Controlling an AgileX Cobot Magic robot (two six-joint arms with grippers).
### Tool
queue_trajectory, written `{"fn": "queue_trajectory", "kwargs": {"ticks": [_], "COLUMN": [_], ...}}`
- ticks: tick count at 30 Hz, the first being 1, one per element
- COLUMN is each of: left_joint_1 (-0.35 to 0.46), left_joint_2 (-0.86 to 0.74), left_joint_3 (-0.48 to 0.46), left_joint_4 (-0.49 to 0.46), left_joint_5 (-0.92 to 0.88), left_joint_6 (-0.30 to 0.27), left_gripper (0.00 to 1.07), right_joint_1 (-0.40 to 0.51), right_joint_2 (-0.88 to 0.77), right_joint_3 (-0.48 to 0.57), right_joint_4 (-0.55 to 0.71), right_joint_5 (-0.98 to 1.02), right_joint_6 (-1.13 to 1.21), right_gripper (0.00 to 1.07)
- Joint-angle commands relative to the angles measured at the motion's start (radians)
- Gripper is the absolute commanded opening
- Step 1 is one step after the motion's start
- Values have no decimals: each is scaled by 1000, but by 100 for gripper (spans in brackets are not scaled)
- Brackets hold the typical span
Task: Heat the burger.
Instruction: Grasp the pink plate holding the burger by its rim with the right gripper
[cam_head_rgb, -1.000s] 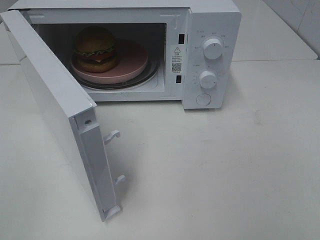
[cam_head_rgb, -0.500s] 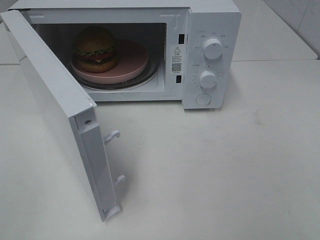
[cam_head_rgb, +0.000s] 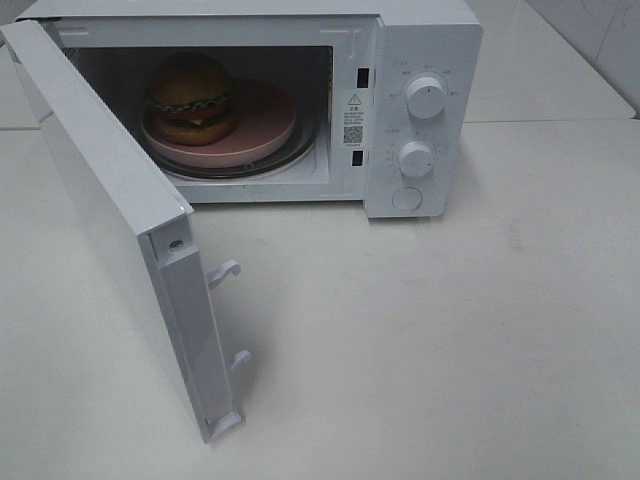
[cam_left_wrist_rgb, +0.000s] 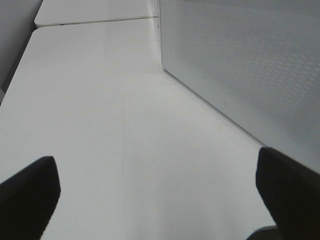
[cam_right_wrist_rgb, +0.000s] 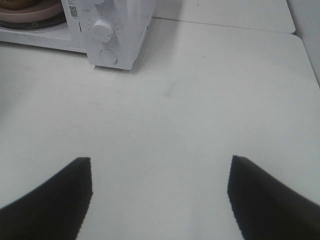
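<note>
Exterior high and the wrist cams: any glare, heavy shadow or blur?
Exterior high: even light, sharp; microwave cavity shadowed, burger still readable; soft shadow beside the open door. Left wrist: pincer fingers dark and blurred, door mesh crisp. Right wrist: fingers soft, no glare.

The burger (cam_head_rgb: 191, 97) sits on a plate (cam_head_rgb: 262, 128) inside the open microwave (cam_head_rgb: 425, 60).

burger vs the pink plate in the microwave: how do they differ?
The burger is tall and stacked; the pink plate is low and flat. The burger is many-coloured, with a brown bun, green lettuce and yellow cheese; the plate is plain pink. The burger is narrower and sits on the plate's left part, leaving the right part bare. Both are round and inside the open microwave.
</note>
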Motion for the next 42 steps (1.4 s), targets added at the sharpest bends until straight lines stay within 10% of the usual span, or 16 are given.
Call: {"fn": "queue_trajectory", "kwargs": {"ticks": [1,29,42], "left_joint_1": [-1,-1,-1], "left_joint_2": [-6,-6,-6], "left_joint_3": [3,3,3], "left_joint_4": [-1,-1,-1], "left_joint_5": [-12,-12,-12], "left_joint_6": [-3,-3,-3], "left_gripper": [101,101,101], "right_joint_1": [-7,-4,123], "right_joint_2": [25,791,1099], "right_joint_3": [-1,-6,-171], "right_joint_4": [-4,-6,7], "right_joint_5": [-29,-602,-617], "right_joint_6": [7,-300,-755], "right_gripper": [73,76,76]}}
